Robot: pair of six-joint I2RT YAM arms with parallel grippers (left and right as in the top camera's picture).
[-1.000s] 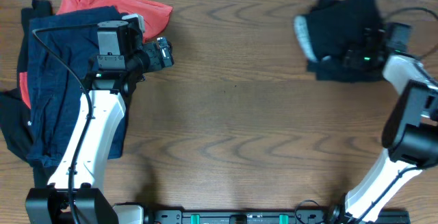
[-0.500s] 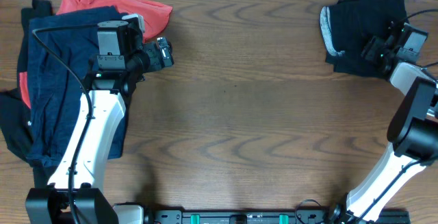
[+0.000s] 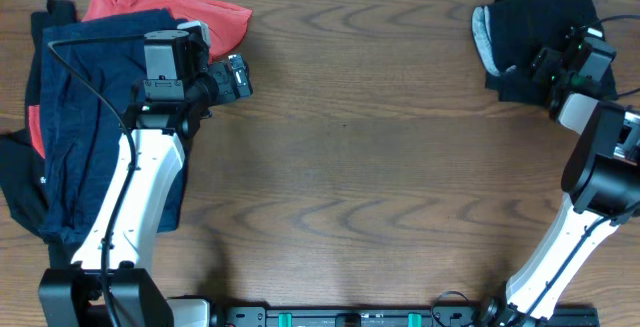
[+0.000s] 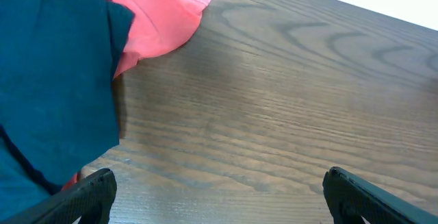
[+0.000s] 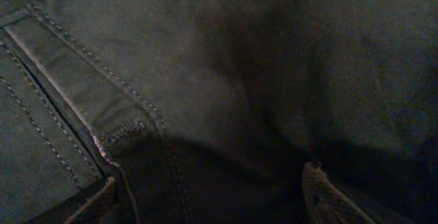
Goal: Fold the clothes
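Across the whole overhead view lay the brown wooden table (image 3: 350,167), and it was the biggest thing I could see. On its left side sat a loose heap of clothes (image 3: 80,127). The navy one (image 3: 90,117) was the biggest and lay on top, spread from the far edge toward the near edge. A coral-red one (image 3: 170,17) poked out from under it at the far side, and a black one (image 3: 20,187) stuck out at the left edge. My left arm (image 3: 140,197) reached up over the navy cloth. At the far right corner of the table lay the folded black garment (image 3: 540,17), well apart from the heap, with its pale grey-white lining (image 3: 485,37) showing along its left side. My right arm (image 3: 600,167) reached up to it. My left gripper (image 3: 240,77) hung just to the right of the heap, above bare wood, with its jaws spread very wide and nothing between them. My right gripper (image 3: 552,67) sat over the near part of the folded black garment. In the right wrist view, dark cloth filled everything, and my two fingertips stood apart low over it. I could not tell if they touched the cloth. A stitched seam (image 5: 68,80) ran at a slant across the dark cloth.
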